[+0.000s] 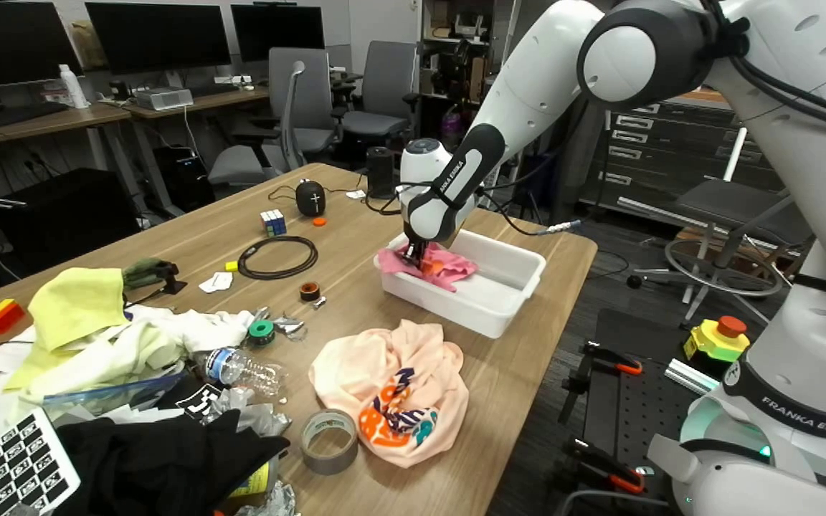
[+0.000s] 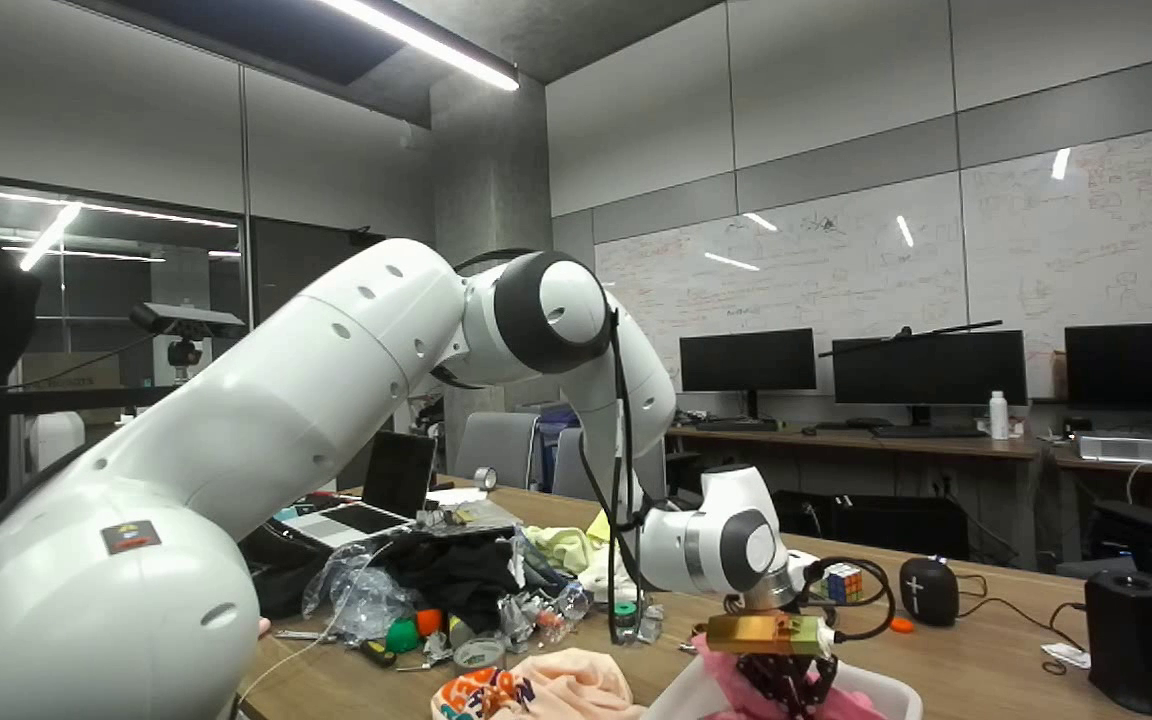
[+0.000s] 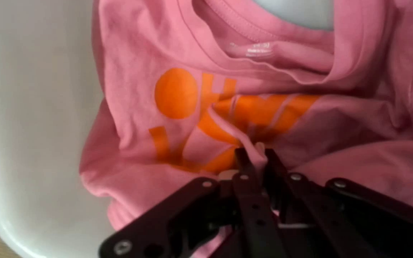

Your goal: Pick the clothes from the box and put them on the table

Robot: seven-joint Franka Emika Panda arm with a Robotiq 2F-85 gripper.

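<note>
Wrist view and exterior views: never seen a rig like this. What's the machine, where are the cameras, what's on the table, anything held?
The white machine is a robot arm with a gripper at its end. The wrist view comes from a camera on the arm, the exterior views from two cameras off the arm. On the table are a box, a peach cloth, a black cloth, gray tape, a bottle, a cube, among other things. The gripper pinches a fold of a pink shirt mostly inside the box.

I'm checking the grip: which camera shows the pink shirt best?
The wrist view: the pink shirt looks large, pinched in the end effector. Both exterior views show it smaller, partly hidden by the end effector.
</note>
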